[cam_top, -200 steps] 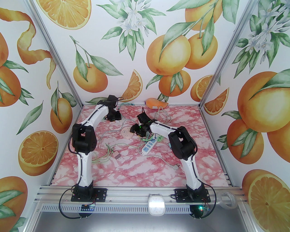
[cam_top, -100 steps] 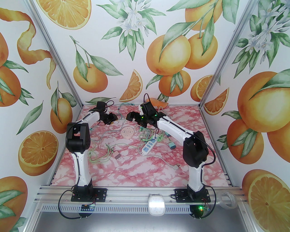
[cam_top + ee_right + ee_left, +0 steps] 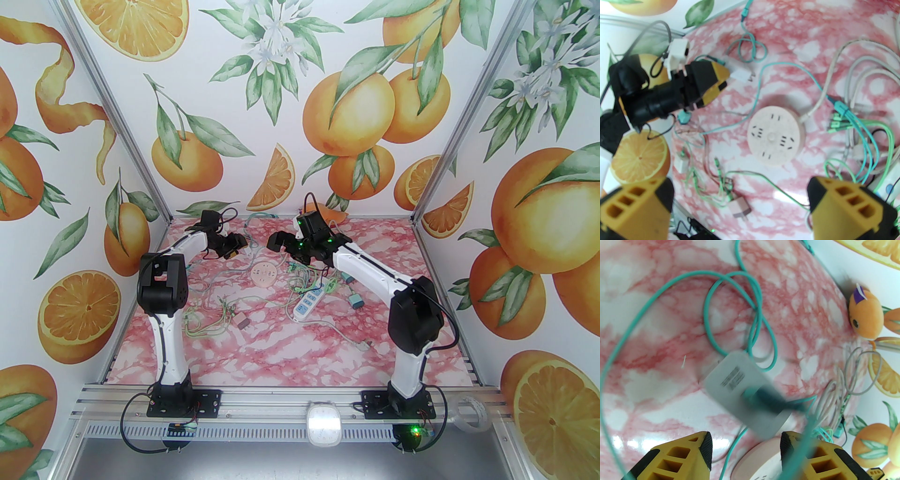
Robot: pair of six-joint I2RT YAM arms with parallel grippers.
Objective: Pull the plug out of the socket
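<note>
Two sets of fingers are being watched here. The left fingers [image 3: 693, 455] are being held apart, clamped on nothing. The white plug [image 3: 740, 385] is being seen blurred just off their tips, already clear of the round socket [image 3: 774, 136] on the worktop [image 3: 281, 347]. The right fingers [image 3: 846, 206] are being held wide open above that socket, empty. Likely risk: the teal cable [image 3: 807, 429] is being draped across one left finger, so the plug could get dragged along.
</note>
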